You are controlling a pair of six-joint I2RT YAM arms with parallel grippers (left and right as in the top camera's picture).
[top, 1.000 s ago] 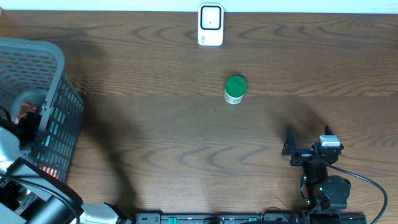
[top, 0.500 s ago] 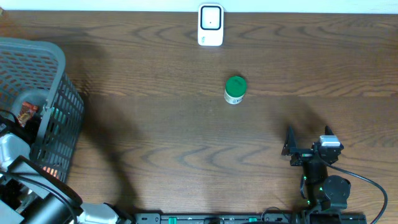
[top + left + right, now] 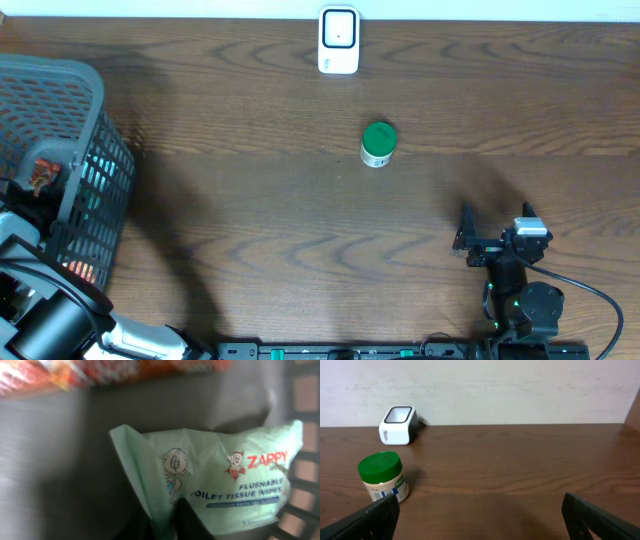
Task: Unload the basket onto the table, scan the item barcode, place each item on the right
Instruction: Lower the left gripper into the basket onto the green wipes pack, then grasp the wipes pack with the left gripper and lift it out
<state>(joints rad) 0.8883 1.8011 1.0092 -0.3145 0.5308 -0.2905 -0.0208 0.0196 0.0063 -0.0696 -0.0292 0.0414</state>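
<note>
Barely begun, I'd say: down in the basket [image 3: 60, 90] the left pincer [image 3: 164, 519] is pinched shut on the wipes pack [image 3: 225, 480], well apart from the scanner [image 3: 338, 40] across the surface [image 3: 250, 200], while the right pincer [image 3: 496, 215] sits wide open and empty.

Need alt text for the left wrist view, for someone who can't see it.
A pale green pack of Zappy flushable toilet tissue wipes lies on the dark floor of the basket, with the left end effector closed on its near edge at bottom centre. A blurred orange-red packet runs along the top; the basket's slotted wall shows at right.
</note>
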